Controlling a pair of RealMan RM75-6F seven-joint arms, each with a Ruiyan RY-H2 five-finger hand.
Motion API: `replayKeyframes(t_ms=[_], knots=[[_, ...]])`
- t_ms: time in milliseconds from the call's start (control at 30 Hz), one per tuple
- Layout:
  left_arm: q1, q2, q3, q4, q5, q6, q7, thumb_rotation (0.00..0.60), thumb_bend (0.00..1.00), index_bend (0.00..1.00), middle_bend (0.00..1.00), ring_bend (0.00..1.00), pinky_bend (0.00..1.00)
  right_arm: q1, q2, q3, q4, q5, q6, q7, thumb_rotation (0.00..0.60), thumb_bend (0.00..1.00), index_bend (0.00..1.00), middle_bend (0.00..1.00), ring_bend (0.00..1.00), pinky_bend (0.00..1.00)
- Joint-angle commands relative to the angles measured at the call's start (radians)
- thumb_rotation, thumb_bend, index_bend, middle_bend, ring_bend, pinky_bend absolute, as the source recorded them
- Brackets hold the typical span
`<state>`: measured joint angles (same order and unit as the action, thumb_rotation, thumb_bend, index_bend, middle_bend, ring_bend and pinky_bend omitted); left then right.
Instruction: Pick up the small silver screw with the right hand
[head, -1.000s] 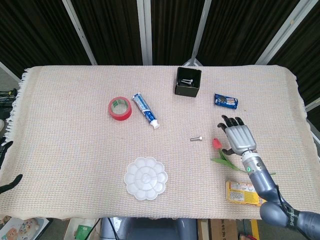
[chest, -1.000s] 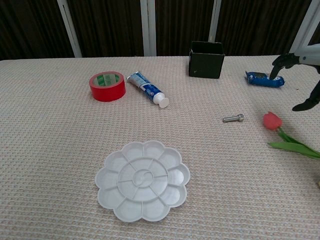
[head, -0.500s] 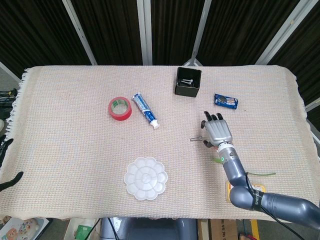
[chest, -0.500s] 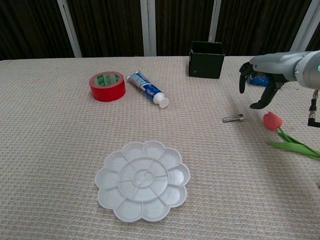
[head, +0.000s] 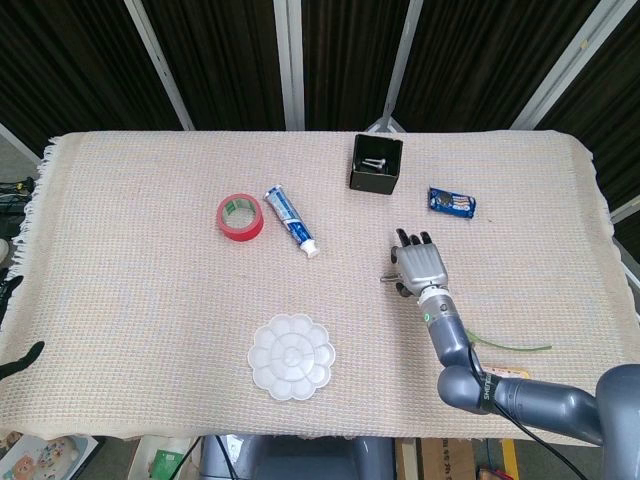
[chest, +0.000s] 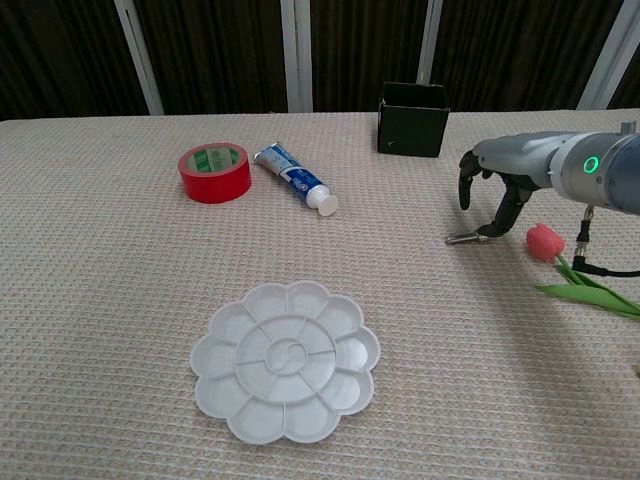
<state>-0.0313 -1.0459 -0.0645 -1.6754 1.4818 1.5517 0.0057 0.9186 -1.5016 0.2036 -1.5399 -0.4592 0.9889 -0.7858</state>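
Observation:
The small silver screw (chest: 463, 238) lies on the woven cloth right of centre; in the head view only its left end (head: 384, 278) shows beside my right hand. My right hand (head: 420, 262) (chest: 497, 176) hovers over the screw's right end, palm down with fingers spread and pointing down. In the chest view its thumb tip (chest: 487, 232) is at the screw's head, and nothing is lifted. Two dark fingertips of my left hand (head: 22, 358) show apart over the table's left edge.
A red tulip (chest: 545, 242) lies just right of the hand. A black box (head: 376, 164) holding screws stands behind it, with a blue packet (head: 452, 203) to the right. Red tape (head: 240, 217), a toothpaste tube (head: 291, 221) and a white palette (head: 291, 356) lie further left.
My right hand has moved left from beside the tulip and come down over the screw's right end. The screw has not shifted.

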Motion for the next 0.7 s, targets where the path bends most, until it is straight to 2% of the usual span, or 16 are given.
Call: replayKeyframes(t_ms=[33, 300, 700], knots=[[-0.001, 0.001, 0.0, 0.0, 0.0, -0.001, -0.004, 0.6, 0.34, 0.1, 0.0, 0.0, 0.0, 0.004, -0.011, -0.008, 0.013, 0.005, -0.003, 0.003, 0.6, 0.33, 0.41, 0.08, 0.16, 0.1], [-0.005, 0.002, 0.0, 0.001, -0.005, -0.011, -0.012, 0.6, 0.34, 0.1, 0.0, 0.0, 0.0, 0.018, -0.042, -0.017, 0.037, 0.004, -0.002, 0.011, 0.6, 0.33, 0.46, 0.08, 0.16, 0.1], [-0.005, 0.001, 0.0, -0.001, -0.006, -0.01, -0.01, 0.6, 0.34, 0.1, 0.0, 0.0, 0.0, 0.031, -0.081, -0.026, 0.09, 0.008, -0.013, 0.022, 0.6, 0.33, 0.48, 0.08, 0.16, 0.1]])
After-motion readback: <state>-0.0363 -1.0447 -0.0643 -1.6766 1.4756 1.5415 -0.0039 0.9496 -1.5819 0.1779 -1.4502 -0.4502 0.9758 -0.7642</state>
